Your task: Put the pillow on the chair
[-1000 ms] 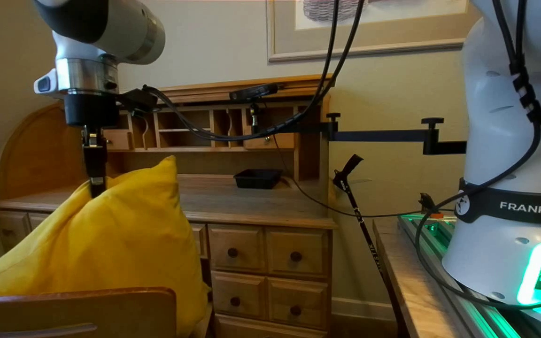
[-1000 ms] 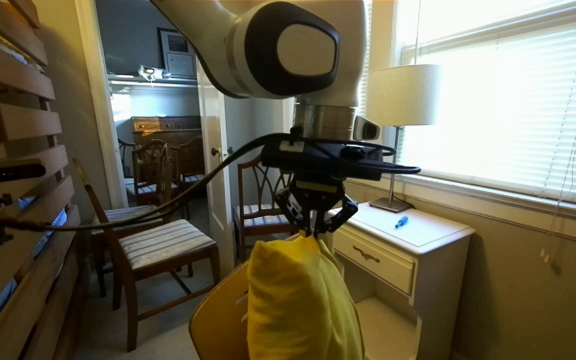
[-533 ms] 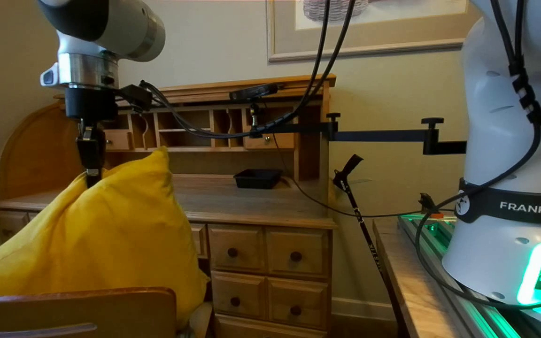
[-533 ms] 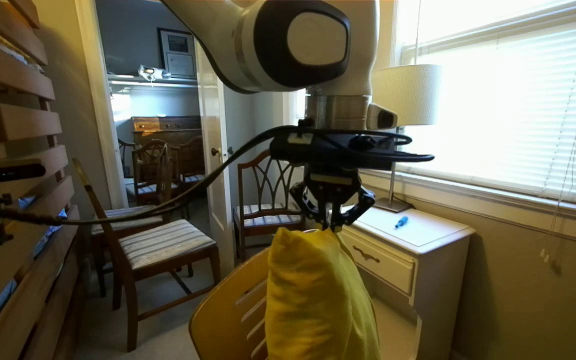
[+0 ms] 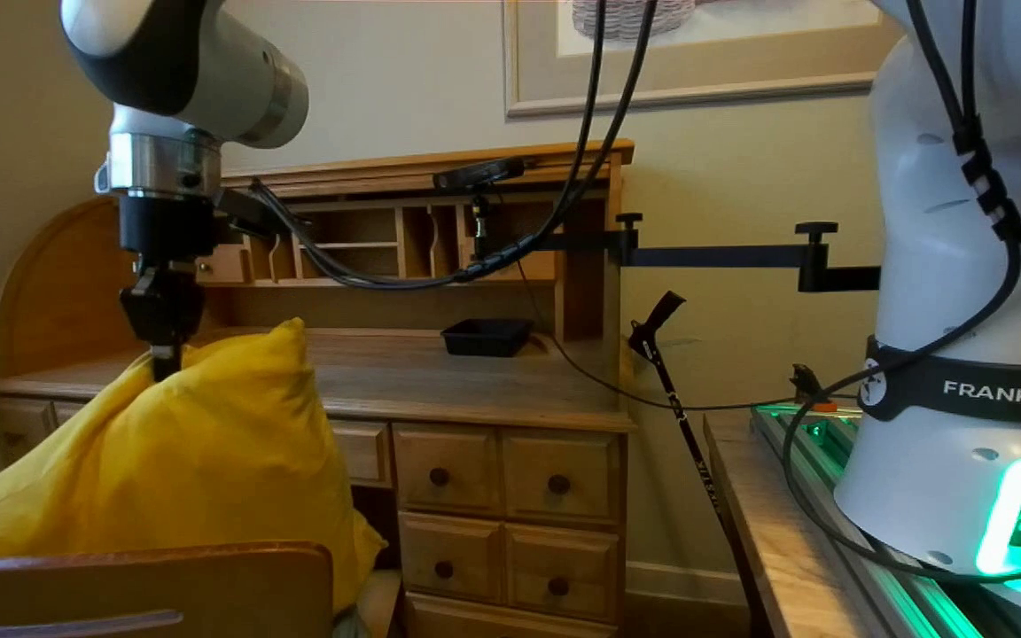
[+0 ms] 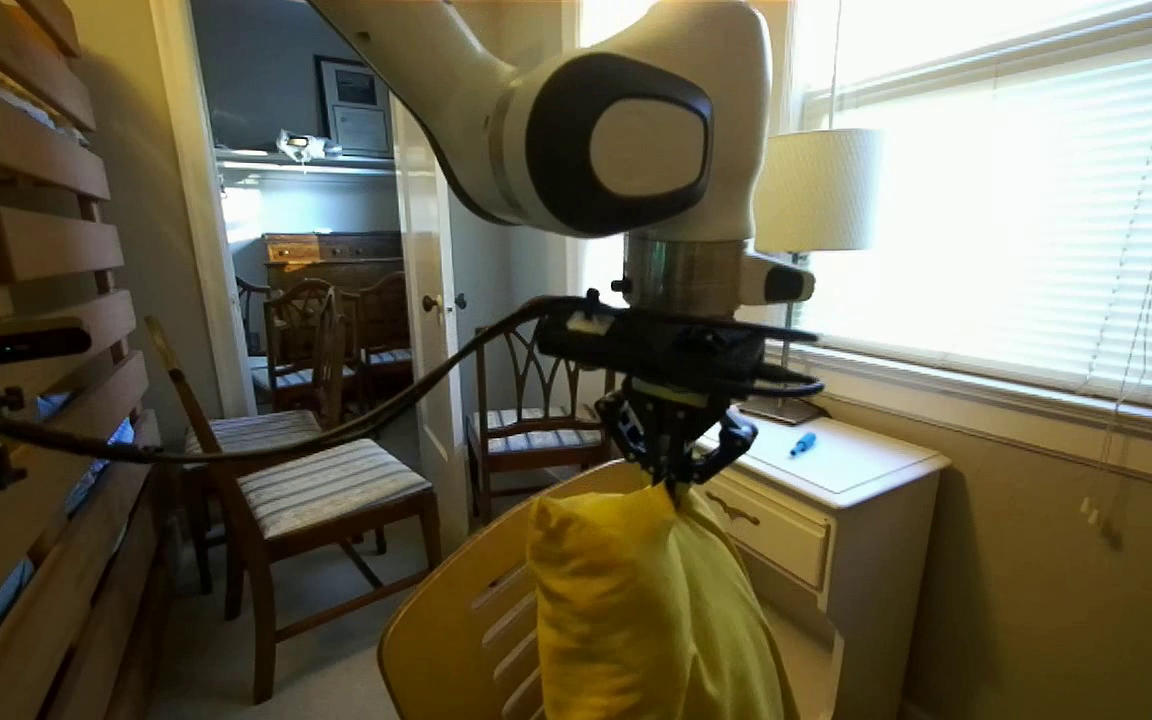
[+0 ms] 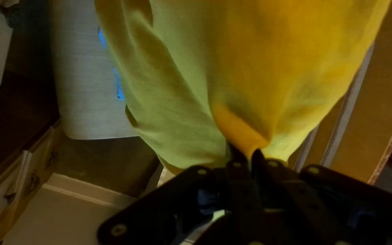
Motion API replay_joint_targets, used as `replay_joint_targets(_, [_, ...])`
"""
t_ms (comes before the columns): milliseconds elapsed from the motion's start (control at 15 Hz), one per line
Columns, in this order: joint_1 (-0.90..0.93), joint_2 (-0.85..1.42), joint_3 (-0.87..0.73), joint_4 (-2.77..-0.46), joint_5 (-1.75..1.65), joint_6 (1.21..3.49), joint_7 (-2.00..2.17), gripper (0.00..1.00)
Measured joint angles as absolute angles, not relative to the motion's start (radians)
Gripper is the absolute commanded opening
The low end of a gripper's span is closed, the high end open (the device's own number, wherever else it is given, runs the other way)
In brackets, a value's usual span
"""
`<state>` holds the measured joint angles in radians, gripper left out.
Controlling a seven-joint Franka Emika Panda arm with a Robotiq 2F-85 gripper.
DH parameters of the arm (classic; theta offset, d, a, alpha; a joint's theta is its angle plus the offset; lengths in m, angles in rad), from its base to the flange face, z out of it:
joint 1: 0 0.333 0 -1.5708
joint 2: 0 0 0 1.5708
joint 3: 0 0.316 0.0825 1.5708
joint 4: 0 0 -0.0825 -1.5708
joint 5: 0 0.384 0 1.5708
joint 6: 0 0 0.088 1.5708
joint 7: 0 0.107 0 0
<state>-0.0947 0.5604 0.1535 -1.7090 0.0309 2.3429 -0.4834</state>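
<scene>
ok so the claw point(image 6: 671, 483) has got hold of the yellow pillow point(image 6: 616, 610), clamped on a bunched-up pinch of its top edge. In the wrist view the creases fan out from that pinch toward 11 and 12 o'clock. The pillow is at 6 o'clock from the claw in both exterior views, roughly upright and kinda wrinkly. It's on the seat side of the chair point(image 5: 245, 589), just beside the slotted backrest point(image 6: 436, 620), but I honestly can't tell if its bottom is resting on the pale seat point(image 7: 83, 85). Little blue bits point(image 7: 119, 90) peek out by its edge at 10 o'clock from the pinch in the wrist view, no clue what they are. Also there's a white nightstand point(image 6: 886, 500) at 3 o'clock from the claw and a lamp point(image 6: 821, 190) at 1 in an exterior view. A black tray point(image 5: 486, 339) sits on the wooden worktop point(image 5: 440, 381), roughly 3 o'clock from the claw in an exterior view.
</scene>
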Motion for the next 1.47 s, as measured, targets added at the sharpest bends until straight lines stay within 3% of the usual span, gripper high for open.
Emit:
replay_joint_targets(1133, [-0.065, 0.759, 0.194, -1.71, 0.11, 2.387, -0.355, 0.01])
replay_joint_targets(1200, [-0.065, 0.766, 0.193, -1.71, 0.11, 2.387, -0.352, 0.31])
replay_joint_targets(1267, [-0.065, 0.772, 0.192, -1.71, 0.11, 2.387, -0.35, 0.32])
replay_joint_targets(1467, [-0.064, 0.777, 0.188, -1.71, 0.11, 2.387, -0.341, 0.53])
